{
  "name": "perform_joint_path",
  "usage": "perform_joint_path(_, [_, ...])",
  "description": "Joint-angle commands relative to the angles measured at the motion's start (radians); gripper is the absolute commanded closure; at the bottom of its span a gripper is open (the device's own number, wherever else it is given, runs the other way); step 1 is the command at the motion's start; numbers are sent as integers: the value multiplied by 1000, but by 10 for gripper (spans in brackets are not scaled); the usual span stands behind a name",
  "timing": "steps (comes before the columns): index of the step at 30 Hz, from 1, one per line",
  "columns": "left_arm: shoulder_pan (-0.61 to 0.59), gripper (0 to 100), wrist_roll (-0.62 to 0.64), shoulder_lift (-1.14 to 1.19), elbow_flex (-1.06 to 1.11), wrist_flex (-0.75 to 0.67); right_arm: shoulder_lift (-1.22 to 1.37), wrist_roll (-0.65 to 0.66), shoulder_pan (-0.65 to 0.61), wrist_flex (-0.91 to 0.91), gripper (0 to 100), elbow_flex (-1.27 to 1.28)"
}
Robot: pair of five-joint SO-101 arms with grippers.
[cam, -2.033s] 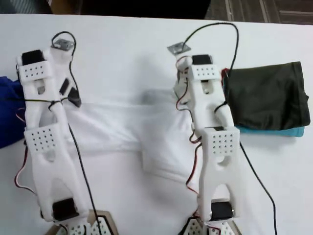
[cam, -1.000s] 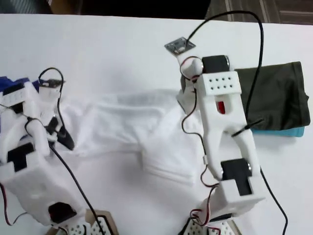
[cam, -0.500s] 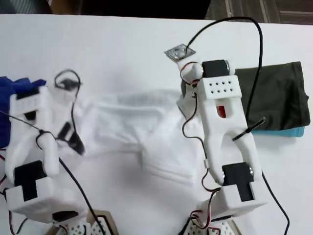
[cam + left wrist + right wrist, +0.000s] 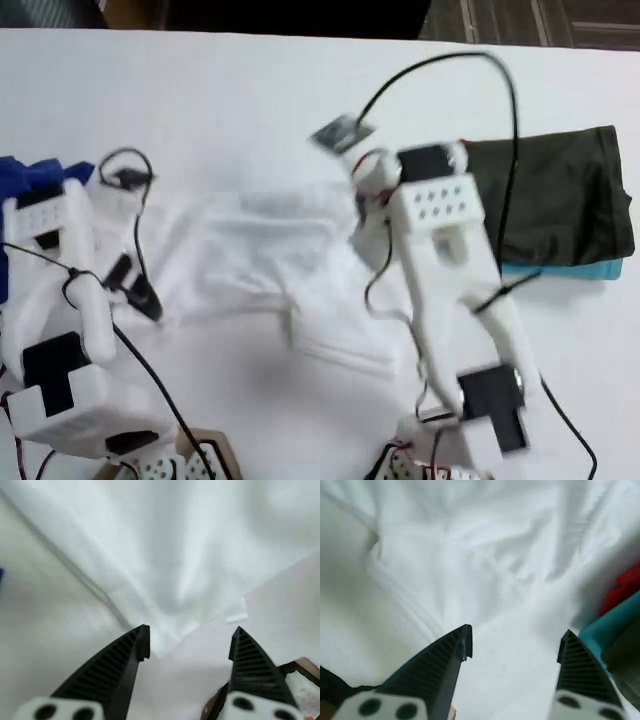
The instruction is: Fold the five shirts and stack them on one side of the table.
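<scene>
White fabric shirt (image 4: 270,260) is what you're on right now. It lies crumpled and half-folded across the middle of the desk (image 4: 230,90), between the two arms. Your left claw (image 4: 191,632) is spread wide with nothing in it, hanging right over a corner of the white cloth where its edge meets the bare desk. Your right claw (image 4: 516,631) is wide apart and empty too, over the wrinkled end of the shirt nearest the stack. That stack sits just beside it: a folded dark olive shirt (image 4: 550,190) on top of a folded teal shirt (image 4: 560,269). A bunched-up blue shirt (image 4: 20,175) waits at the desk's edge by the left arm.

Heads up imo: white on white makes the hem hard to pick out, so you could pinch just one layer and drag the fold open. And the right claw is close enough to the teal edge that a sloppy grab might snag the stack and mess it up.
</scene>
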Motion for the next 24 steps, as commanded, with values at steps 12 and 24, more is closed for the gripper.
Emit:
perform_joint_path(12, [166,726,144,-38,-266,29,-110,144,-309,-409,712,638])
perform_joint_path(24, [190,726,184,-38,113,-436,53,144,-426,-476,628,637])
